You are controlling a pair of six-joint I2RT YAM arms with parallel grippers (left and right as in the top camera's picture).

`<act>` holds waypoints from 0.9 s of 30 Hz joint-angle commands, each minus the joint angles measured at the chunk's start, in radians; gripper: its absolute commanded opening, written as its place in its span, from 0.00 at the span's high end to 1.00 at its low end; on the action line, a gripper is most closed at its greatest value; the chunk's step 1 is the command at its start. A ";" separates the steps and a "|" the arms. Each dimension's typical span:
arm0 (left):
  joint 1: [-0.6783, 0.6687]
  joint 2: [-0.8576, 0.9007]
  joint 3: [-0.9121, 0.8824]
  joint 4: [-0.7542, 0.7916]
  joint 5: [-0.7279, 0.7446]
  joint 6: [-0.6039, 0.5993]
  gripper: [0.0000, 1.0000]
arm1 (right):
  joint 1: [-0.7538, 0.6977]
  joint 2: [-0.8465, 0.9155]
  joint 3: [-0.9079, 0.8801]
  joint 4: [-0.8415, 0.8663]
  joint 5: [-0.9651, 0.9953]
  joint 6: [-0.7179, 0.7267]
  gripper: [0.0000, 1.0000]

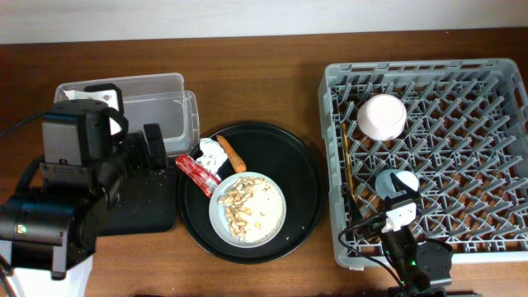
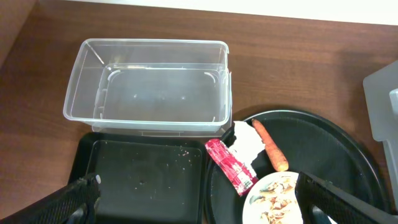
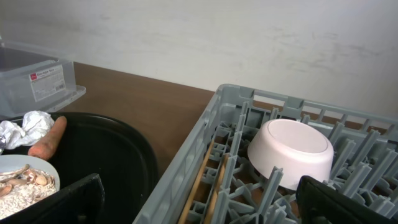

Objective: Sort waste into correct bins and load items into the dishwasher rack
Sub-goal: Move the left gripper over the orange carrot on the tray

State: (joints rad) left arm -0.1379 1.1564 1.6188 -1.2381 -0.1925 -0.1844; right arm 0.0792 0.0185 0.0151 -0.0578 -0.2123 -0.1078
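Brown wooden table point(image 1: 264, 49) against a plain white wall point(image 3: 205, 37), evenly lit.

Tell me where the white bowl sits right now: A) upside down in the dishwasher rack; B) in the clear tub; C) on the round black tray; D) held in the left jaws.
A: the white bowl lies rim-down among the pegs of the dishwasher rack.
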 commanded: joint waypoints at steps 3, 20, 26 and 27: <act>0.004 0.000 0.009 0.001 -0.014 -0.013 0.00 | -0.008 -0.011 -0.010 0.003 -0.013 0.011 0.02; -0.041 0.228 -0.014 0.100 0.301 -0.043 0.00 | -0.008 -0.011 -0.010 0.003 -0.013 0.012 0.02; -0.098 0.491 -0.014 0.112 0.302 -0.043 0.01 | -0.008 -0.011 -0.010 0.003 -0.013 0.012 0.02; -0.113 0.542 -0.014 0.124 0.301 -0.043 0.03 | -0.008 -0.011 -0.010 0.003 -0.013 0.012 0.02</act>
State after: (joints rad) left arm -0.2165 1.5852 1.6135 -1.1286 0.0826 -0.2188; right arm 0.0792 0.0166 0.0147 -0.0578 -0.2123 -0.1074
